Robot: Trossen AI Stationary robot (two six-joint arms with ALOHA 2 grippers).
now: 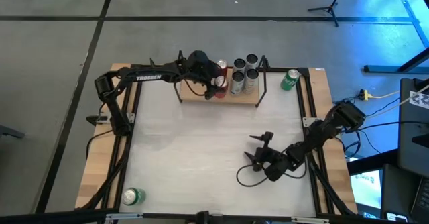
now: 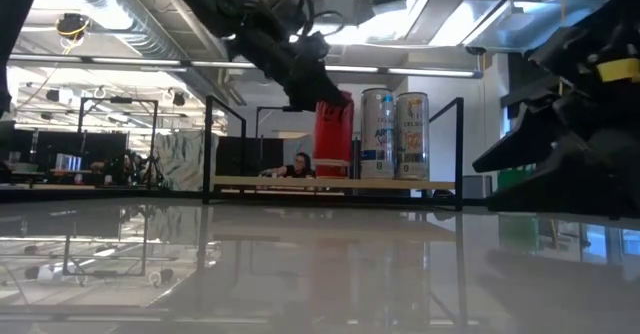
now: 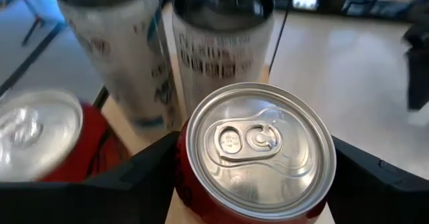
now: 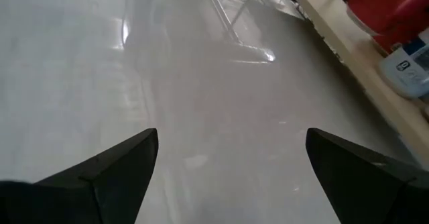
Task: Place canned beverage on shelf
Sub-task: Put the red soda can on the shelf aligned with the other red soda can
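My left arm stretches across to the small light-wood shelf [image 1: 218,95], my left gripper [image 3: 251,177] opening around a red aluminium can [image 3: 258,153]; my right gripper [image 1: 258,147] rests spread apart.

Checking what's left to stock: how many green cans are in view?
2. One green can sits on the table just right of the shelf; the other green can is at the table's near-left corner. Others may be hidden behind the arms.

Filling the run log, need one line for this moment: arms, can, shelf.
left gripper: opening around red can, at shelf | right gripper: open, empty, over table | shelf: silver cans standing
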